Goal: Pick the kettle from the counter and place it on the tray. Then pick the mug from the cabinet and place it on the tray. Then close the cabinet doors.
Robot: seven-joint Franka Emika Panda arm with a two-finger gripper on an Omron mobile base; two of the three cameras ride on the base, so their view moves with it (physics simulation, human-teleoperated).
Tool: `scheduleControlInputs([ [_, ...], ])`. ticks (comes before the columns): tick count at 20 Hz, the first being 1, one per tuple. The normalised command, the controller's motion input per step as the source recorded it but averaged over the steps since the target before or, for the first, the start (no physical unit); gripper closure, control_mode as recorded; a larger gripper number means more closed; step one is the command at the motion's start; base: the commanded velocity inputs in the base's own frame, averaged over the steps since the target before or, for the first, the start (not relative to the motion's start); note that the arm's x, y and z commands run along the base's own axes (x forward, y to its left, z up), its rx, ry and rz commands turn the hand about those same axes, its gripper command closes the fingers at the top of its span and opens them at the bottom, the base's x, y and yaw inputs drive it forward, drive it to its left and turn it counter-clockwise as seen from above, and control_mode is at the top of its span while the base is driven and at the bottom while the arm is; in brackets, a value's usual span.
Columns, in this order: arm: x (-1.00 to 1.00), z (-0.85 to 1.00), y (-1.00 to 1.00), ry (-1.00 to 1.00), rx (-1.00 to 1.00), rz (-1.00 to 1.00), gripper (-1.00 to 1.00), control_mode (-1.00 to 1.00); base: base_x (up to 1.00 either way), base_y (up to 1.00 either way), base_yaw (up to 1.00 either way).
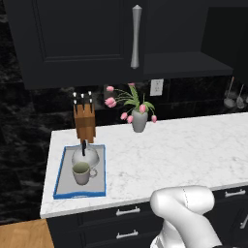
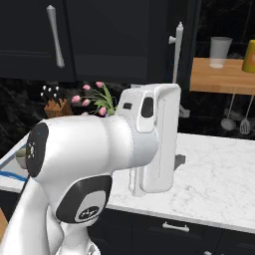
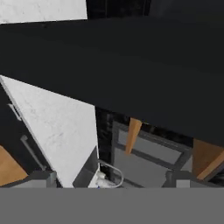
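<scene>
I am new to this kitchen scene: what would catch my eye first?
The blue-rimmed tray at the left end of the white counter already holds the kettle and the mug. Behind it stand a knife block and a vase of pink tulips, under the black cabinet.

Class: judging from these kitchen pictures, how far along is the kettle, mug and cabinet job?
Done: the dome-shaped silver kettle and the small grey-beige mug both sit on the blue-rimmed tray. In hand: nothing; the gripper stands open. Left: the black cabinet door on the right stands ajar and needs closing.
</scene>
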Motion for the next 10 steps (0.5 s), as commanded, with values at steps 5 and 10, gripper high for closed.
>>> scheduleControlInputs([
  [5,0.42,0.00,0.66,0.08,-0.04,0.29,-1.00,-1.00,0.00,0.00,0.00],
  [10,0.52,-0.03,0.66,0.14,-0.03,0.28,-1.00,-1.00,0.00,0.00,0.00],
])
